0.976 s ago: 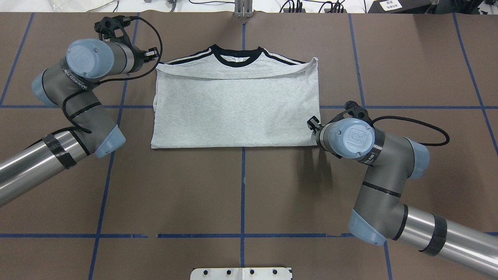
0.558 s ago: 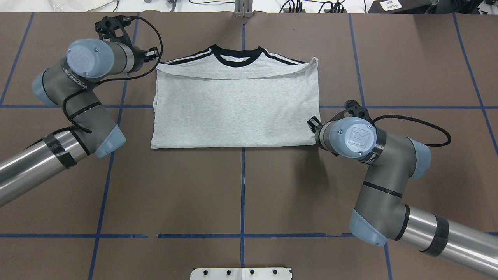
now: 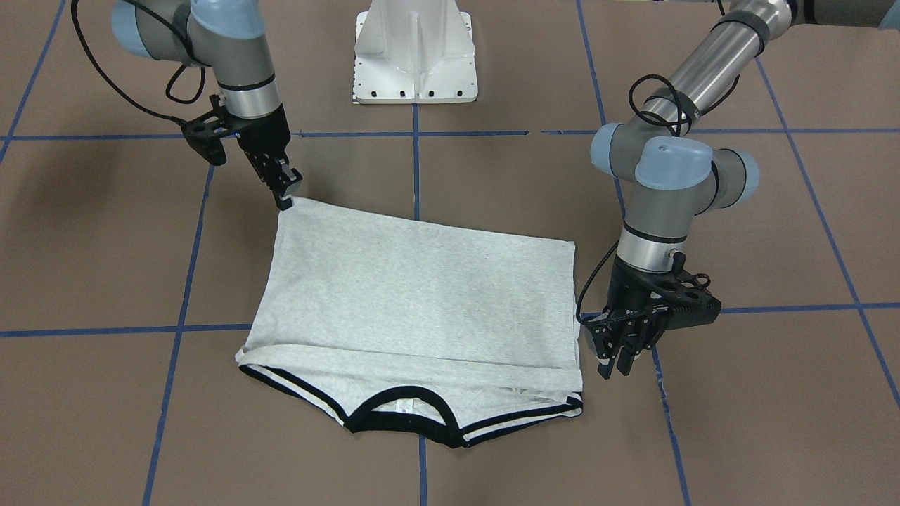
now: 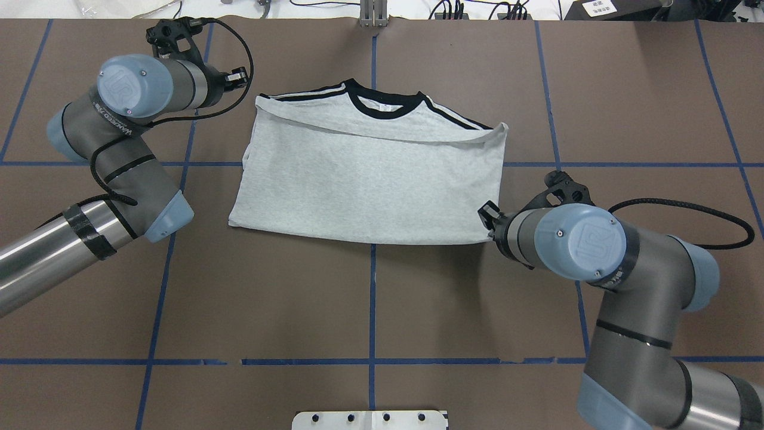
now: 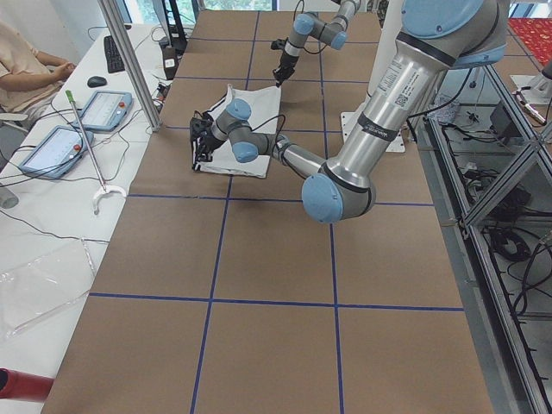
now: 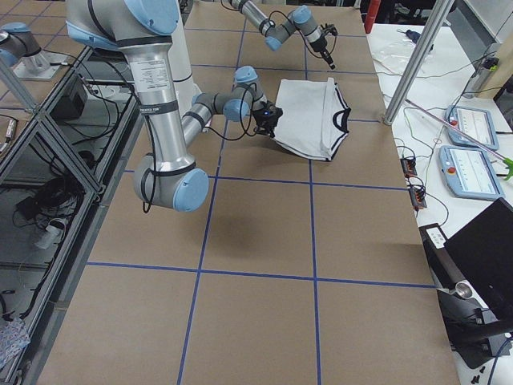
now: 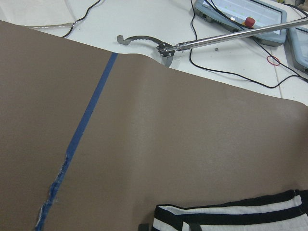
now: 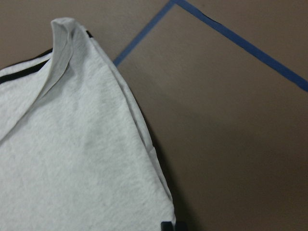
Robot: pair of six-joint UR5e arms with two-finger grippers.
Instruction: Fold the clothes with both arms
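A robotics lab — teach pendants (image 6: 467,171), an aluminium post (image 5: 129,60) — cabled benches (image 7: 231,53).

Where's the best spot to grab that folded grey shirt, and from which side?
Take the shirt at a corner, coming straight down from outside its edge. It lies in stacked layers with one corner lifted, so only the edges give the fingers anything to close on, and a corner should catch every layer. The right gripper pinches one corner like that.

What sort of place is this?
Probably a robotics laboratory: two silver-grey robot arms flank a light grey T-shirt on a brown paper-covered table with blue tape lines; grey operator tablets with red stop buttons lie beside it.
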